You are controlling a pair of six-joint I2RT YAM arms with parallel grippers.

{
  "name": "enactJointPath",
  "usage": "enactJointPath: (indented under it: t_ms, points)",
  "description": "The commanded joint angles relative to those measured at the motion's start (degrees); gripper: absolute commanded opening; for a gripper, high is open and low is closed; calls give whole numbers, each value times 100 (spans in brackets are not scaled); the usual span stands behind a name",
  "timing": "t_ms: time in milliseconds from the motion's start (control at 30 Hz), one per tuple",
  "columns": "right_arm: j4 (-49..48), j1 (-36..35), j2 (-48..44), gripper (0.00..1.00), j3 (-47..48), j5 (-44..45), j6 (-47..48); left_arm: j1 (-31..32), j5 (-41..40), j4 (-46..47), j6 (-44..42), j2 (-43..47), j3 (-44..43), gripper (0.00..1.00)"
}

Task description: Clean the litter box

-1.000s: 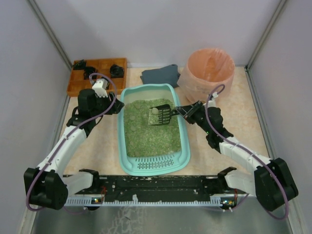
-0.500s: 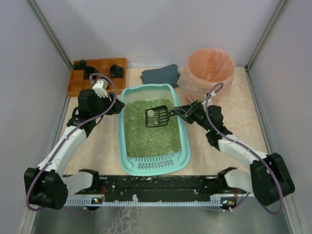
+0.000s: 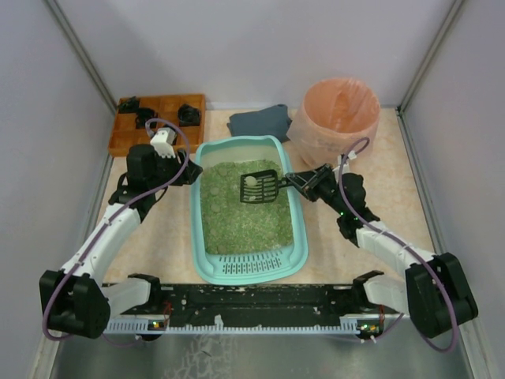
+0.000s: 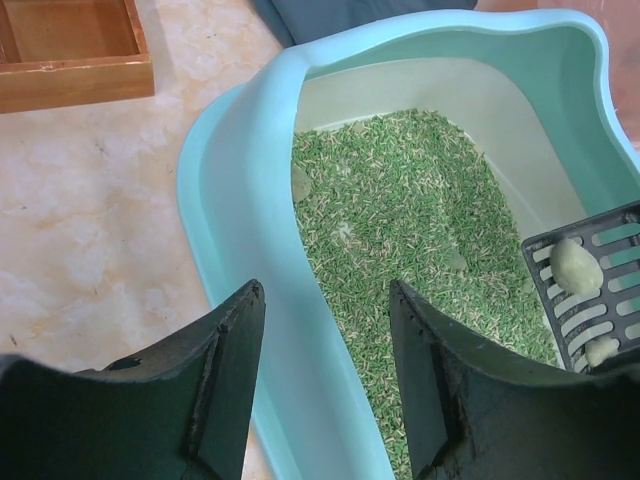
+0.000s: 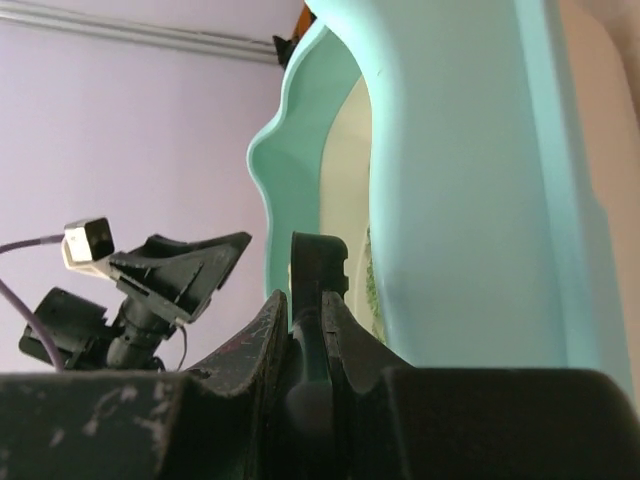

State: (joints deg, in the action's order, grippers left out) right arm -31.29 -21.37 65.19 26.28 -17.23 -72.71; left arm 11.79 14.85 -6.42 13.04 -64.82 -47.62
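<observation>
Room: plain pale walls (image 3: 237,47) closed in my workspace on three sides.
Table (image 3: 162,237): beige, marbled, with my two arms bolted at its near edge.
Litter box (image 3: 299,225): it sat mid-table between my arms, with its slotted grille (image 3: 252,260) at the near end and green litter (image 3: 245,221) spread across its floor.
Bin (image 3: 316,136): round, lined with a pink bag, at the far right, just beyond the box.
Wooden tray (image 3: 126,140): far left corner, with black pieces in it.
Cloth (image 3: 260,122): dark grey, between tray and bin.
Left gripper (image 4: 325,285): my fingers hovered part open above the box's left rim, clear of it.
Right gripper (image 3: 302,181): clenched on the scoop's handle across the right rim.
Scoop (image 3: 260,186): black, slotted, held above the litter.
Clumps (image 4: 572,265): two pale lumps lay on the scoop.
</observation>
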Motion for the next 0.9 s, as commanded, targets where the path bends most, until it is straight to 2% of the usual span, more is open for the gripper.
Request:
enactJointPath:
  t_ms: [0, 100, 200, 267, 367, 467, 600, 733, 800, 867]
  points:
    - [203, -254, -124, 0, 539, 94, 407, 7, 87, 152, 14, 38, 79, 59]
    - [533, -451, 80, 0, 941, -93, 956, 7, 83, 154, -1, -47, -14, 59]
    - [569, -98, -329, 0, 481, 467, 521, 7, 55, 22, -22, -97, -66, 59]
    - [211, -63, -517, 0, 255, 616, 316, 7, 91, 69, 12, -41, 9, 59]
    - [-4, -456, -84, 0, 636, 81, 564, 7, 138, 180, 41, -48, 56, 59]
    - [-644, -409, 194, 0, 535, -334, 430, 7, 119, 88, 5, -149, -70, 59]
    - [-616, -132, -269, 0, -85, 392, -142, 7, 84, 36, -2, -87, 1, 59]
    - [-396, -581, 76, 0, 650, -114, 535, 7, 87, 155, 23, -89, 16, 59]
    - [-580, -542, 137, 0, 640, -227, 537, 0, 91, 100, -2, -152, -62, 59]
    - [-335, -310, -74, 0, 424, 80, 283, -1, 93, 0, -23, -164, -90, 59]
